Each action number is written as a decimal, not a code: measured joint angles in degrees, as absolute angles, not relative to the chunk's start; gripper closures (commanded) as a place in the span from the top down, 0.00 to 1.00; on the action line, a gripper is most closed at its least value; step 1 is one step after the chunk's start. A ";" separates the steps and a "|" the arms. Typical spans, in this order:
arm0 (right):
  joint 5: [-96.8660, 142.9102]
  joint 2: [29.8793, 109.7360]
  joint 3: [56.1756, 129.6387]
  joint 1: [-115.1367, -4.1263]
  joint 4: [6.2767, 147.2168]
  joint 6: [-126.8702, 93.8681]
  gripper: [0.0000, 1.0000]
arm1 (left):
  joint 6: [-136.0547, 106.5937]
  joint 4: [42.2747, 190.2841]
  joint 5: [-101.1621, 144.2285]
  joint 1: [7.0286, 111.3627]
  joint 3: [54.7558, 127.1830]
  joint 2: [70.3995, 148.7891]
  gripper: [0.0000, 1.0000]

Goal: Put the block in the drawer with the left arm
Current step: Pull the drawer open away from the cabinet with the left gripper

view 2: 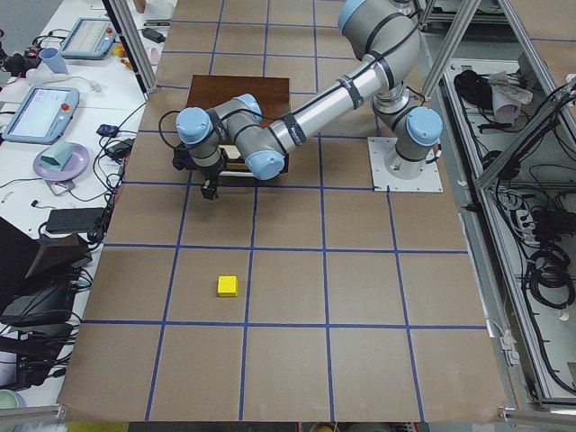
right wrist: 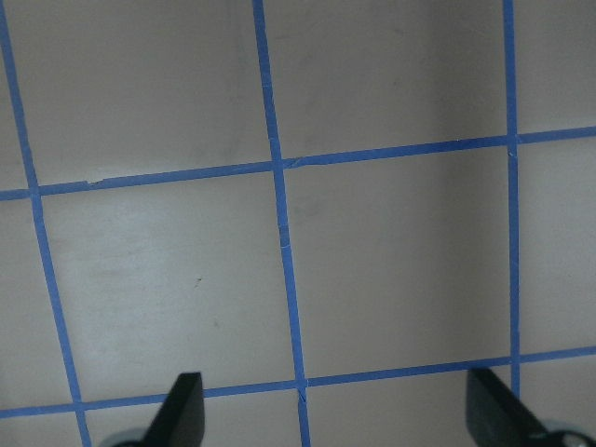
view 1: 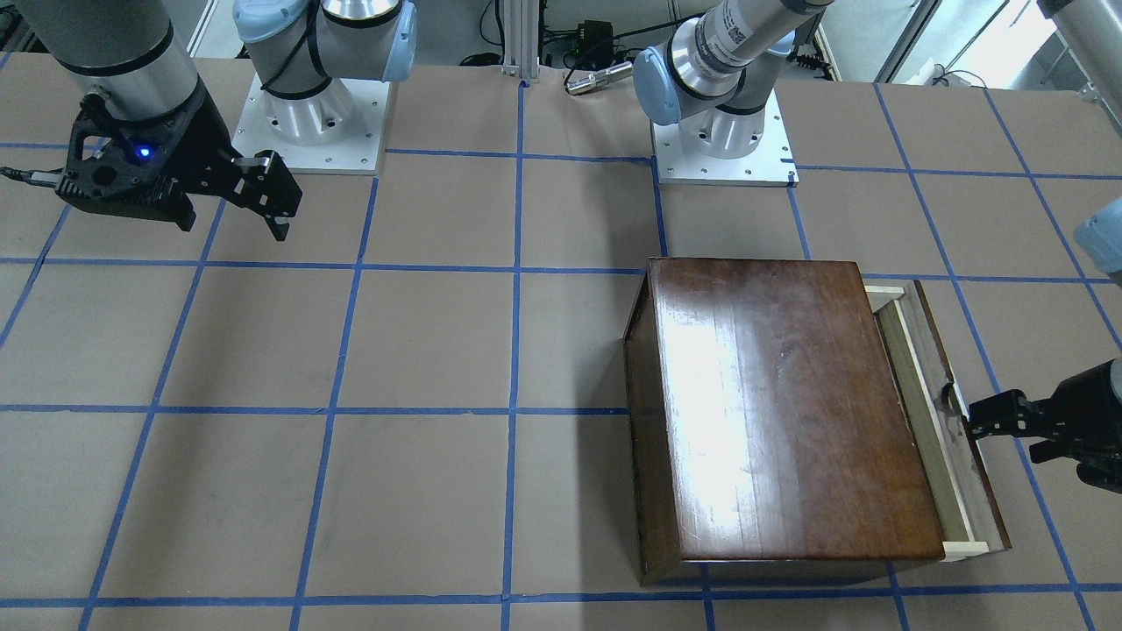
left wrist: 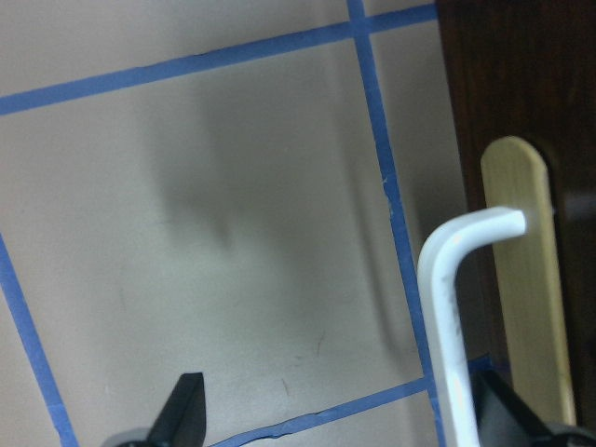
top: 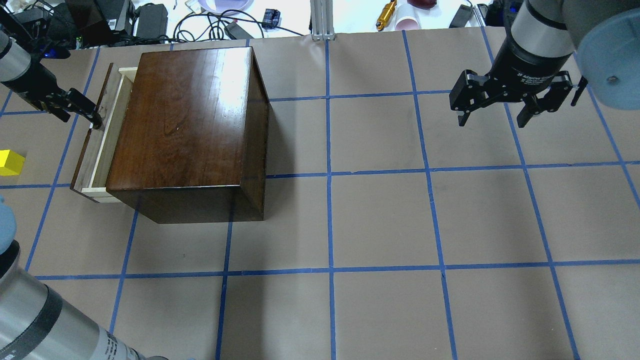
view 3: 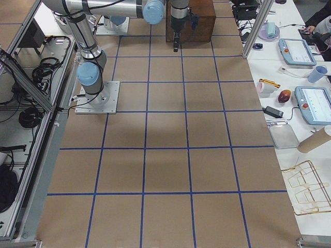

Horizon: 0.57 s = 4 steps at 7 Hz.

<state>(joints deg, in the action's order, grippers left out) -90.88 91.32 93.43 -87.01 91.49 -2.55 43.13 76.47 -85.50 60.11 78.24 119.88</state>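
Observation:
The yellow block [top: 10, 162] lies on the table at the far left edge of the overhead view, apart from the drawer; it also shows in the exterior left view [view 2: 228, 286]. The drawer [top: 102, 135] of the dark-wood box [top: 190, 120] stands pulled partly out, with nothing visible in its pale channel. My left gripper [top: 92, 117] is at the drawer's front panel [view 1: 960, 438]. The left wrist view shows it open, with the metal pull [left wrist: 447, 307] between its fingers, close to the view's right one. My right gripper [top: 492, 120] is open and empty, above the table far from the box.
Brown paper with blue tape lines [top: 330, 175] covers the table. The two arm bases [view 1: 307, 123] stand at the robot's side of it. Cables and small items [top: 225, 20] lie beyond the far edge. Side benches hold tablets [view 3: 297, 49].

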 measured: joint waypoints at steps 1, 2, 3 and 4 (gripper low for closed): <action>-90.88 91.32 93.43 -87.01 91.50 -2.55 1.00 | 43.15 76.46 -85.72 60.06 77.94 120.01 1.00; -90.88 91.32 93.43 -87.01 91.49 -2.55 1.00 | 43.50 76.49 -85.81 60.01 77.44 120.24 1.00; -90.88 91.32 93.43 -87.01 91.50 -2.55 1.00 | 44.25 76.52 -85.87 59.80 76.98 120.52 1.00; -90.88 91.32 93.43 -87.00 91.50 -2.55 1.00 | 44.76 76.54 -85.92 59.41 76.63 120.75 1.00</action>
<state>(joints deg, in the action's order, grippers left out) -90.88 91.32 93.43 -87.00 91.50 -2.55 44.76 76.54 -85.92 59.41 76.63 120.75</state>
